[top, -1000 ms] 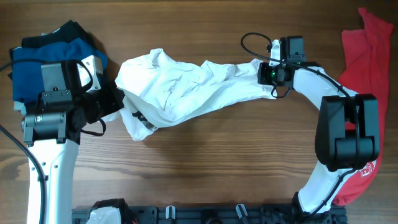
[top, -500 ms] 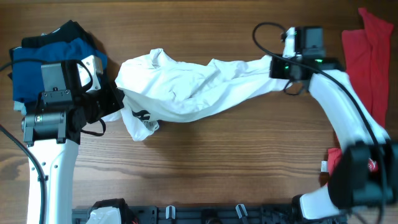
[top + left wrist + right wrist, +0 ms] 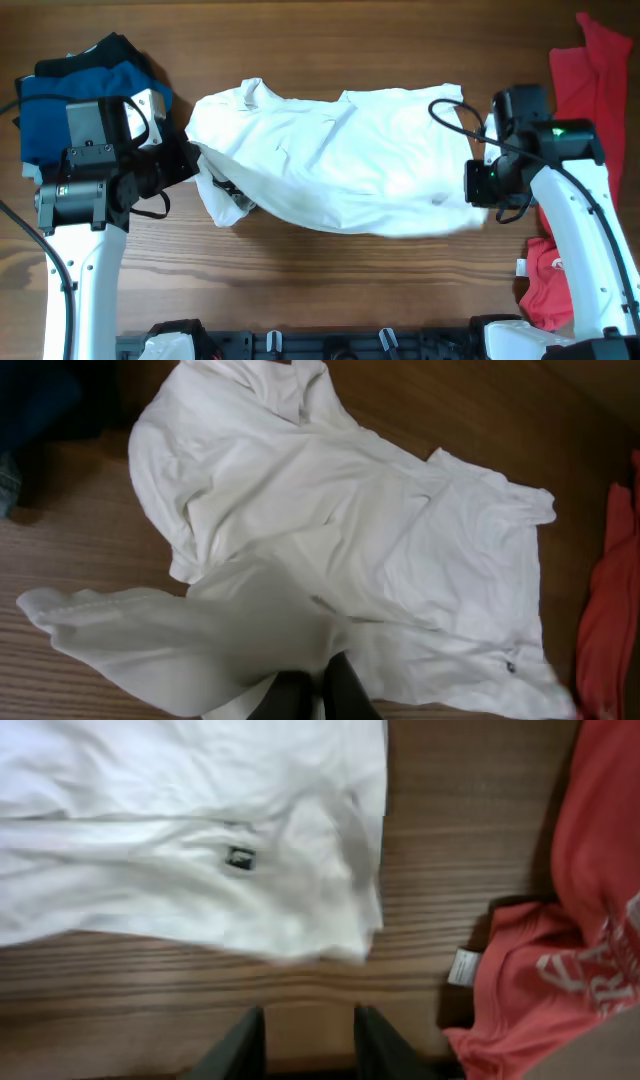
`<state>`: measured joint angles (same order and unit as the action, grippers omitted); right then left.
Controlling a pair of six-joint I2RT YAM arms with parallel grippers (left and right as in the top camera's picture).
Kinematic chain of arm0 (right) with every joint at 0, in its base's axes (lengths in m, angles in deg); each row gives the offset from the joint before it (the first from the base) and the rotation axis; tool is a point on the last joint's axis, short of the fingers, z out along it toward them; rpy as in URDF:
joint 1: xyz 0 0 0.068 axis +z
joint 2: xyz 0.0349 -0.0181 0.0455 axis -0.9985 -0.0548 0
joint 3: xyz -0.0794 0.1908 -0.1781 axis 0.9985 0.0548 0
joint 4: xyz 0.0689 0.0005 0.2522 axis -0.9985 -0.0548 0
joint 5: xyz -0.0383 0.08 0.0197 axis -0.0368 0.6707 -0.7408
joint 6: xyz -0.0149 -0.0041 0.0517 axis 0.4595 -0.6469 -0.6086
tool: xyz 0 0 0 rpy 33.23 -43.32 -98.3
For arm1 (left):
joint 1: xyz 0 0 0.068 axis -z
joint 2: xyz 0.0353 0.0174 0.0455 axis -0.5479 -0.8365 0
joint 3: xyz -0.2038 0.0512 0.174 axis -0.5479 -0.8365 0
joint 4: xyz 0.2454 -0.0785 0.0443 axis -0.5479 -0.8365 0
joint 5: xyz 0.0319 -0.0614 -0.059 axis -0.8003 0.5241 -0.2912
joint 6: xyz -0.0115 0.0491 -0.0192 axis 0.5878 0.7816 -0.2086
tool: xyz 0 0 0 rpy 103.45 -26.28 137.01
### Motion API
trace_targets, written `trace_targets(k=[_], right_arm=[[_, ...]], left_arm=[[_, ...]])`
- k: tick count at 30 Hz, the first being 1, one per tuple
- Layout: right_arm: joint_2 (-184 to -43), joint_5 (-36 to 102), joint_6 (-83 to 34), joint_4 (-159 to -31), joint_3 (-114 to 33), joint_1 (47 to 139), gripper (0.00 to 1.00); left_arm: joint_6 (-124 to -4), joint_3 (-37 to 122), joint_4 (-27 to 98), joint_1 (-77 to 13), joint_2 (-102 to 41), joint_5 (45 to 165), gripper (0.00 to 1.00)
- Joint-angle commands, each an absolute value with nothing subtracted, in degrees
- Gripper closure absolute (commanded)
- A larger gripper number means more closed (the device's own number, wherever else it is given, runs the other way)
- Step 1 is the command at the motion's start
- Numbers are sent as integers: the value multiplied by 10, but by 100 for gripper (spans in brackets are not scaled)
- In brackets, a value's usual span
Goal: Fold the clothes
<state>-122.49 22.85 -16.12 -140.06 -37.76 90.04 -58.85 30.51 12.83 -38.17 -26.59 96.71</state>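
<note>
The white T-shirt [image 3: 340,160] lies stretched across the middle of the table [image 3: 330,275]; this seems to be the spreading step. The left claw [image 3: 195,165] pinches its left edge, and the right claw [image 3: 305,1042] stands spread and empty beside the hem. The next move probably needs a grip on a corner, to fold it over.

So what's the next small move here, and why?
Probably the left pincer should tug its bunched end of the white T-shirt flat: the other half lies spread, and the right pincer hangs open, off the hem, holding nothing.
</note>
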Motion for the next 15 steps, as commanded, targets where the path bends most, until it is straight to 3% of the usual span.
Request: trace_targets(k=[1, 9, 15], right_arm=[[-1229, 212, -171, -1396, -368, 898, 64], [-1230, 240, -189, -1384, -361, 898, 62], [-1238, 263, -274, -1334, -300, 898, 60]], left_arm=[[-579, 309, 130, -385, -266, 964, 96], [-579, 309, 130, -385, -266, 964, 96], [-579, 309, 130, -385, -266, 964, 96]])
